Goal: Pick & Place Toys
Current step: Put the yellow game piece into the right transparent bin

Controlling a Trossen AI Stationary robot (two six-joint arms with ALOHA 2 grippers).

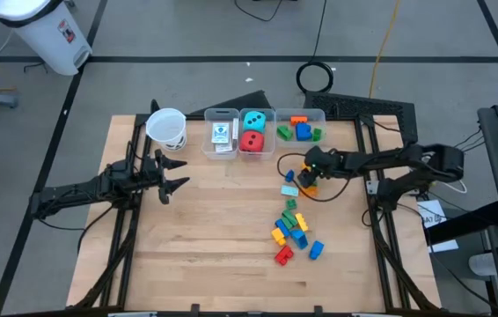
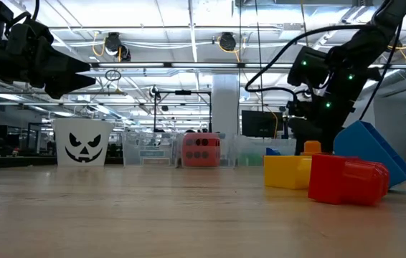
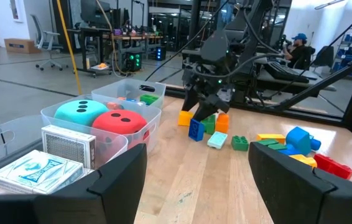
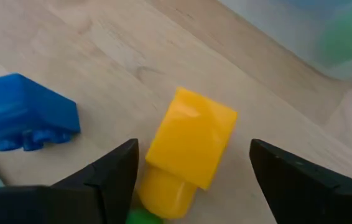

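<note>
Just below the brick bin, right gripper is hovering, fingers spread around a yellow-orange brick, not clamped; left gripper is waiting open near the bins.

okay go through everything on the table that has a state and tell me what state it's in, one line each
Left gripper: open, empty, near the cup.
Right gripper: open, straddling the yellow brick, not closed on it.
Cup: upright.
Left bin: holds the card packs.
Middle bin: holds the teal die and the red die.
Right bin: a few bricks inside.
Loose bricks: scattered on the table.
</note>
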